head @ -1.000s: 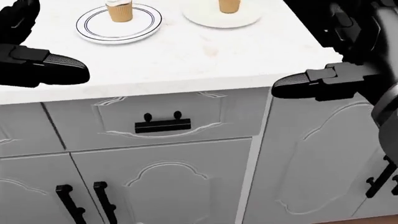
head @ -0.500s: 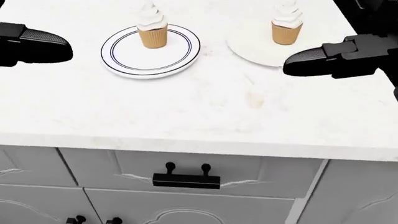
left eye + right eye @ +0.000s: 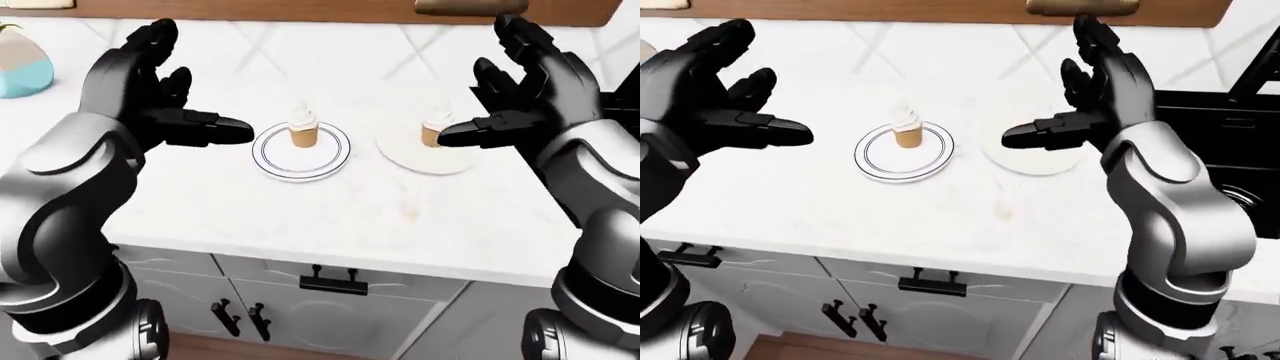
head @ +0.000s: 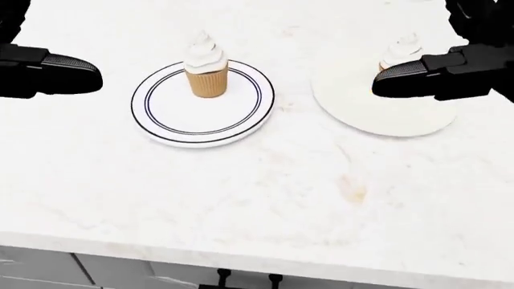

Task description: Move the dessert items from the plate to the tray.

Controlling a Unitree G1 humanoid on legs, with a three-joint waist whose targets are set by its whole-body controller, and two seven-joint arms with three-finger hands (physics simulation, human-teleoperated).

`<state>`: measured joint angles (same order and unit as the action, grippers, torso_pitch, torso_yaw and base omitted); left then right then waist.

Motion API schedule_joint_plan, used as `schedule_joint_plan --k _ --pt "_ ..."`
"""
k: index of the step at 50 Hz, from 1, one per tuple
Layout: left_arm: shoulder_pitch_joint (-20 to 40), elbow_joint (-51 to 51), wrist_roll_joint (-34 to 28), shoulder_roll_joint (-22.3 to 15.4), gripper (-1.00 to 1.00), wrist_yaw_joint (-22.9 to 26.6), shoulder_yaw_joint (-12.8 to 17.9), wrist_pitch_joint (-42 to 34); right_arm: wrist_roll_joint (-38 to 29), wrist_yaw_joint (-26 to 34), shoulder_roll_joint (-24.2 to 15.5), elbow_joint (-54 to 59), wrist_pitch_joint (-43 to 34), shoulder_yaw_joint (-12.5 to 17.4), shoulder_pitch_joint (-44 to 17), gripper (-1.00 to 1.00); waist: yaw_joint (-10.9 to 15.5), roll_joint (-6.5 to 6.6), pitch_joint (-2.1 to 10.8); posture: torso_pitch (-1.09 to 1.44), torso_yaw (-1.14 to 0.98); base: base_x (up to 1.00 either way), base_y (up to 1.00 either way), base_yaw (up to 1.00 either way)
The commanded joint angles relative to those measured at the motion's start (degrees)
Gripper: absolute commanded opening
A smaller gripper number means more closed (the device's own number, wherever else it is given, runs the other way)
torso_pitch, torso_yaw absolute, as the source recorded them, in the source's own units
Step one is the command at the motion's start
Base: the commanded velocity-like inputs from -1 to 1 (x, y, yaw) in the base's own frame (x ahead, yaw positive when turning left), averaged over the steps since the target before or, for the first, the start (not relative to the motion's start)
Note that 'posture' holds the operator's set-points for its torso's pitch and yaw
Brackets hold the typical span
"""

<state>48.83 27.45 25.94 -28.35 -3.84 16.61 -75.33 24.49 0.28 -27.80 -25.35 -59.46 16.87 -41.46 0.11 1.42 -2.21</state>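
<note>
Cupcakes, two, tan wrapper with piped white frosting; both on the white counter (image 4: pixel 241 198), toward its far edge. Left hand (image 3: pixel 165 105): fingers spread, empty, raised above the counter's left part, well apart from any item. Cupcake on the rimmed plate (image 4: pixel 206 75): upright, set toward the far side of a round white plate with blue rings (image 4: pixel 161 120), near the middle of the counter. Judged light and top-heavy, frosting soft and easily smeared, wrapper thin and crushable; best taken low on the wrapper, fingers either side, light pressure, kept upright in transit. Second cupcake (image 3: pixel 436 128): upright on a plain white round disc (image 4: pixel 385 117), presumably the tray, toward the counter's right edge; partly hidden in the head view by the right hand. Same handling properties. On this reading, one item is already in place and one remains. Right hand (image 3: pixel 1080 112): fingers open, thumb extended, holding nothing, held above the counter beside the disc, near the second cupcake but not touching. Black sink (image 3: pixel 1230 142) lies past the counter's right edge.
</note>
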Motion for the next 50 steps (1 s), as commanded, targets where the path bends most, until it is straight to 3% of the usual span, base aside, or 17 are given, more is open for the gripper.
schedule_joint_plan --k 1,3,4,6,7,8,10,11,15,17,23,27,41,50 --pt "2.0 1.9 -0.1 -0.5 1.00 0.4 0.5 2.9 -0.4 -0.5 -1.1 -2.1 2.7 1.7 -1.8 1.00 -0.2 0.00 1.22 0.00 0.00 0.20 -0.03 0.00" --pt "1.7 1.8 -0.5 -0.5 1.00 0.6 0.5 3.2 0.2 -0.8 -0.8 -2.2 2.7 2.0 -1.7 1.00 0.1 -0.91 0.79 0.00 0.00 0.11 -0.10 0.00" --pt "1.7 2.0 -0.5 -0.4 1.00 0.6 0.6 3.0 0.5 -0.9 -0.6 -2.3 2.8 2.1 -1.7 1.00 -0.9 -0.47 1.57 0.00 0.00 0.00 0.00 -0.64" --pt "1.9 2.3 -0.5 -0.4 1.00 0.7 0.8 2.6 1.0 -1.2 -0.8 -2.6 2.4 2.2 -1.7 1.00 0.1 -2.82 1.54 0.00 0.00 0.00 0.00 -0.81" --pt "1.9 2.3 -0.5 -0.5 1.00 0.7 0.8 2.5 1.1 -1.3 -1.0 -2.5 2.5 2.2 -1.7 1.00 0.0 -4.61 1.76 0.00 0.00 0.00 0.00 -0.84" --pt "1.8 2.2 -0.7 -0.5 1.00 0.9 0.7 2.7 1.2 -1.4 -1.1 -2.5 2.4 2.2 -1.8 1.00 -0.6 -3.90 1.67 0.00 0.00 0.00 0.00 -0.86" --pt "1.9 2.3 -0.7 -0.6 1.00 1.0 0.7 2.5 1.3 -1.5 -1.6 -2.3 2.5 2.1 -2.4 1.00 0.9 -4.39 0.93 0.00 0.00 0.00 -0.09 -0.37" --pt "2.5 2.8 -0.4 -0.8 1.00 0.9 1.2 1.3 1.4 -1.5 -2.0 -2.4 2.3 1.9 -2.7 1.00 -0.5 -2.85 0.08 0.00 0.00 0.00 0.00 0.00" --pt "1.7 2.4 -0.7 -1.2 1.00 1.5 1.3 2.4 1.3 -1.2 -2.3 -2.5 2.1 1.4 -3.1 1.00 -0.8 -1.72 -1.45 0.00 0.00 0.00 0.00 0.00" --pt "1.4 2.3 -0.9 -1.4 1.00 1.8 1.3 2.7 1.2 -0.8 -2.5 -2.1 1.8 1.0 -3.7 1.00 -1.2 0.40 -0.80 0.00 0.00 0.00 0.00 0.00" --pt "1.2 2.2 -1.5 -1.4 1.00 2.3 1.1 3.0 -0.1 1.6 -3.7 -1.8 -1.7 -0.4 -5.0 1.00 -0.7 -1.59 0.33 0.00 0.00 0.00 0.00 0.00" --pt "1.2 2.6 -1.7 -1.1 1.00 2.4 1.1 2.7 -3.0 4.1 -4.9 -0.4 -4.7 -2.1 -7.7 1.00 -0.3 -2.20 0.72 0.00 0.00 0.00 0.00 0.00" --pt "1.4 2.5 -1.4 -0.7 1.00 2.4 1.0 3.3 -20.6 16.0 -4.0 19.4 1.2 -8.3 -16.2 1.00 -0.1 -1.54 0.67 0.00 0.00 0.00 0.00 0.00" --pt "-0.1 3.3 -1.5 -0.1 1.00 2.2 0.9 3.5 -32.8 26.5 -0.9 28.1 5.4 -10.9 -17.1 1.00 -0.5 -1.18 0.49 0.00 0.00 0.00 0.00 0.00"
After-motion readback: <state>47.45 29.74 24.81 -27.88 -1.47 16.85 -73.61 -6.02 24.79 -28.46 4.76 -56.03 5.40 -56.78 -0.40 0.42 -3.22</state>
